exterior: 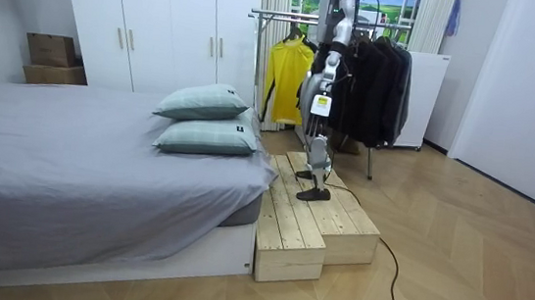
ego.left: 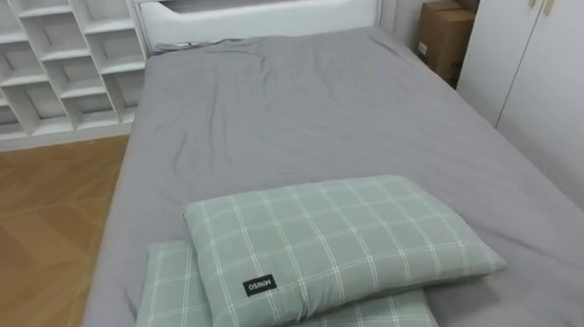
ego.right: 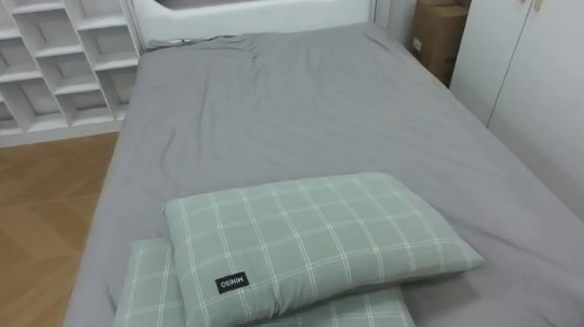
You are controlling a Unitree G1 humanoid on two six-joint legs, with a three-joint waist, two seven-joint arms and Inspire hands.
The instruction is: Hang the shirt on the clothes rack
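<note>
Robot standing on wooden platform (exterior: 331, 225) betw. bed (ego.left: 369, 109) & clothes rack (exterior: 280, 15), facing bed. Clothes hanging on rack behind it: yellow top (exterior: 287, 73), dark garments (exterior: 377, 82) just beside. Left hand (exterior: 317, 107) hanging at its side in room view; spread or curled, can't tell. Two green checked pillows lying stacked at bed's near end, upper pillow (ego.left: 326, 247) overlapping lower pillow (ego.left: 169, 300). White shelf unit (ego.left: 46, 56) standing off bed's far left.

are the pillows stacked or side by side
Stacked: the upper pillow lies on the lower pillow, covering most of it.
</note>
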